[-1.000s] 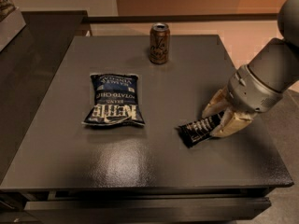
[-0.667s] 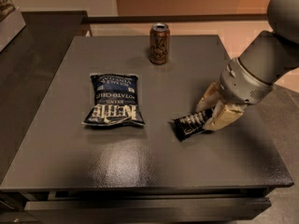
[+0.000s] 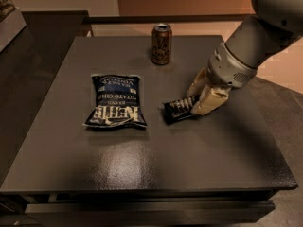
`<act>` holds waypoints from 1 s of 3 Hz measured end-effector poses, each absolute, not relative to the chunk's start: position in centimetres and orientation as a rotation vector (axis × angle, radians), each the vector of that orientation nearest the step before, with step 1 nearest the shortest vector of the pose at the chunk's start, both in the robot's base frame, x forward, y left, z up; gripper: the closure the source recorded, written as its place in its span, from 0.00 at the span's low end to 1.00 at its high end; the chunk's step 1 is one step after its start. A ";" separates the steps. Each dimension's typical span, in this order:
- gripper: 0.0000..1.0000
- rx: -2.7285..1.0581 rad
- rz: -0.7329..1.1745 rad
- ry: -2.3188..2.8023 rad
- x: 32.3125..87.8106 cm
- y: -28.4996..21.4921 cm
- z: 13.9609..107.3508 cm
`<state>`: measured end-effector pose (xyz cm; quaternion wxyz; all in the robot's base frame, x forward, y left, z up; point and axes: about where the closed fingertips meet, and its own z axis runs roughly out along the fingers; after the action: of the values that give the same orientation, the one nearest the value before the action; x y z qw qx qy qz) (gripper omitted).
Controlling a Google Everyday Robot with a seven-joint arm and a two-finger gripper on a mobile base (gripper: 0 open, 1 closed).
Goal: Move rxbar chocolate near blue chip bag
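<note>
The rxbar chocolate (image 3: 179,110) is a small flat black wrapper with white lettering, lying on the dark table (image 3: 151,160) right of centre. My gripper (image 3: 200,100) is at the bar's right end, its tan fingers (image 3: 208,100) closed on that end. The blue chip bag (image 3: 116,101) lies flat to the left of the bar, with a short gap between them. The grey arm comes in from the upper right.
A tan drink can (image 3: 161,43) stands upright near the table's far edge, behind the bar. A grey ledge (image 3: 9,27) runs along the far left. The table's front edge is near the bottom of the view.
My gripper has dragged the rxbar chocolate leftward and slightly away from the front, bringing it closer to the blue chip bag. The bag and can have not moved.
</note>
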<state>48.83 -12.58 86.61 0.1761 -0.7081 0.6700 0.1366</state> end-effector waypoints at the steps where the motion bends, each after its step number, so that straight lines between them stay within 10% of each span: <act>1: 1.00 -1.978 0.405 1.907 50.3 -11.3 86.4; 3: 0.82 -1.949 0.438 1.893 51.6 -8.8 85.6</act>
<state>51.59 -8.80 85.58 0.1936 -0.6948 0.6748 0.1560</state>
